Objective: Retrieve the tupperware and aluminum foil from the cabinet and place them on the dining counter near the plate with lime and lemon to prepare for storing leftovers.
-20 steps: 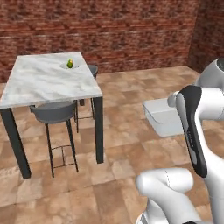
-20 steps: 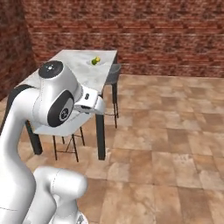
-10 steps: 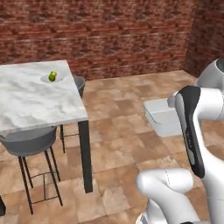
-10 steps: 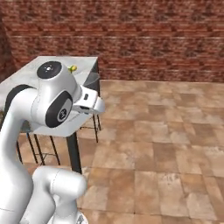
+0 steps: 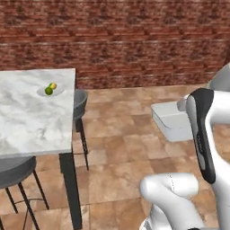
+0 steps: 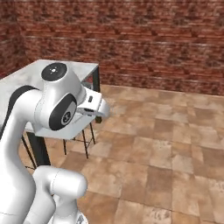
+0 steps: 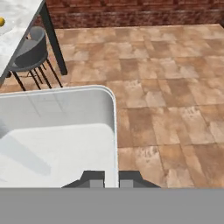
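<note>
Hand view first: my gripper [image 7: 111, 178] is clamped on the right-hand rim of the tupperware [image 7: 57, 135], one dark finger tip on each side of the wall. The shallow translucent container spreads out to the left of the grip, its rounded far corner lifted clear over the brown tiled floor [image 7: 175, 87]. At the far left of that view the edge of the dining counter [image 7: 19, 22] shows, with a grey stool [image 7: 30, 52] tucked beside its dark leg and the yellow lemon [image 7: 1, 21] at the picture's edge.

From the left base view, the tupperware [image 5: 173, 121] hangs in the air to the right, well apart from the dining counter [image 5: 31, 121] — a stretch of bare floor lies between them. On the marble top, toward its far right part, sits the plate [image 5: 50, 91] with the lime [image 5: 48, 91] and the lemon [image 5: 53, 86] touching or just beside one another on it. Two grey stools stand at the table: one [image 5: 80, 102] at its right side, another [image 5: 15, 170] at the near edge.

From the right base view my arm's large joint covers most of the table; the tupperware [image 6: 61, 129] pokes out beneath my wrist, over the counter's [image 6: 30, 72] near right corner as seen from there. A red brick wall [image 6: 131, 43] closes the far side of the room.
</note>
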Motion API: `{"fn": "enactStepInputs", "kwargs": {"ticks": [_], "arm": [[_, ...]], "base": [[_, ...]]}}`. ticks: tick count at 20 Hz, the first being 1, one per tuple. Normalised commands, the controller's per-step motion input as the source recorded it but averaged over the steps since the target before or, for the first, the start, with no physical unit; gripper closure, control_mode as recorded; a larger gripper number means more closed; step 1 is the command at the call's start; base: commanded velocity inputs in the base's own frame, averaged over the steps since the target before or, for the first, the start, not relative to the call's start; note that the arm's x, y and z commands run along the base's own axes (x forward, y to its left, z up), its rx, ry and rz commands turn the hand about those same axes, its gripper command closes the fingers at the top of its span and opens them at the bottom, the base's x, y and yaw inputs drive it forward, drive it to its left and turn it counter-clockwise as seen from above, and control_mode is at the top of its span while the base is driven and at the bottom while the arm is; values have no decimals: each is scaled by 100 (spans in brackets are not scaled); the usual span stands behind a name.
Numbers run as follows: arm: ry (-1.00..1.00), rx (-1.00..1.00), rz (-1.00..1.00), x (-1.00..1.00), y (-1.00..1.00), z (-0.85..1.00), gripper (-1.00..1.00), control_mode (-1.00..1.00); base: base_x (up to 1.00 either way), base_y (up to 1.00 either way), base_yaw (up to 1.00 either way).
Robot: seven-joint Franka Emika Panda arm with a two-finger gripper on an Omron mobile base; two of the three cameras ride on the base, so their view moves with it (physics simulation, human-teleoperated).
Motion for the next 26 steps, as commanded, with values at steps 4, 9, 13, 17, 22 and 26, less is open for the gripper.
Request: {"fn": "enactStepInputs", "kwargs": {"ticks": [4,9,13,17,22,26], "arm": [[0,0,0,0,0,0,100,100],[0,0,0,0,0,0,100,100],[0,0,0,0,0,0,100,100],[0,0,0,0,0,0,100,100],[0,0,0,0,0,0,100,100],[0,0,0,0,0,0,100,100]], "base": [[100,-18,60],[100,-18,62],[100,-43,58],[100,-61,53],[100,-58,53],[100,-46,55]]}}
